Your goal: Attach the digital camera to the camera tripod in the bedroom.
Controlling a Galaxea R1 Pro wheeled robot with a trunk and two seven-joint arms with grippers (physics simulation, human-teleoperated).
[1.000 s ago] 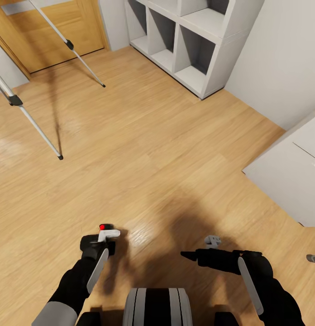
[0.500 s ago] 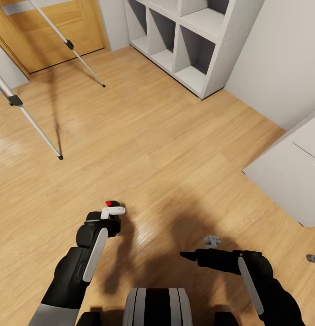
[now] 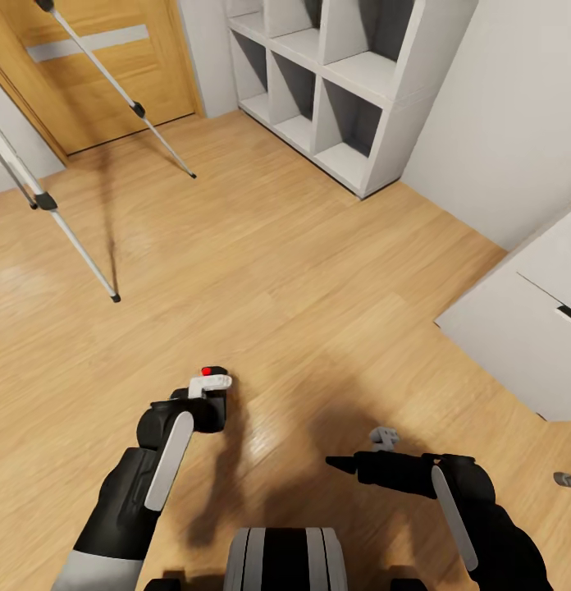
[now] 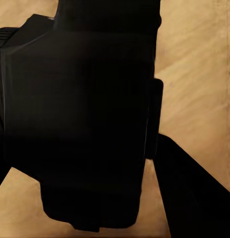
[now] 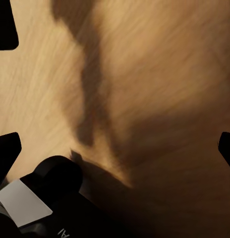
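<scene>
1. Head view: the left gripper hangs low over the plank floor, jaws clamped on the camera, its red spot facing up.
2. The left wrist view agrees: a big black body, the camera, sits right between the jaws, floor behind it.
3. The right gripper points out over bare floor in front of the base; its jaws stand wide and carry nothing, and the right wrist view has only wood and shadow between the tips.
4. The tripod stands well apart, far left near the wooden door. Three silver legs show; the head is out of the picture.
5. The white shelf fills the far right corner.
6. The job in hand, as I read it, is carrying the camera over to the tripod.
7. To do it well: keep the grip firm and the camera level, steer the base left between the legs without clipping a foot, then lift the trunk and arm until the mounting head comes into sight.
8. Risk: a nudged leg could shift or topple the stand.
</scene>
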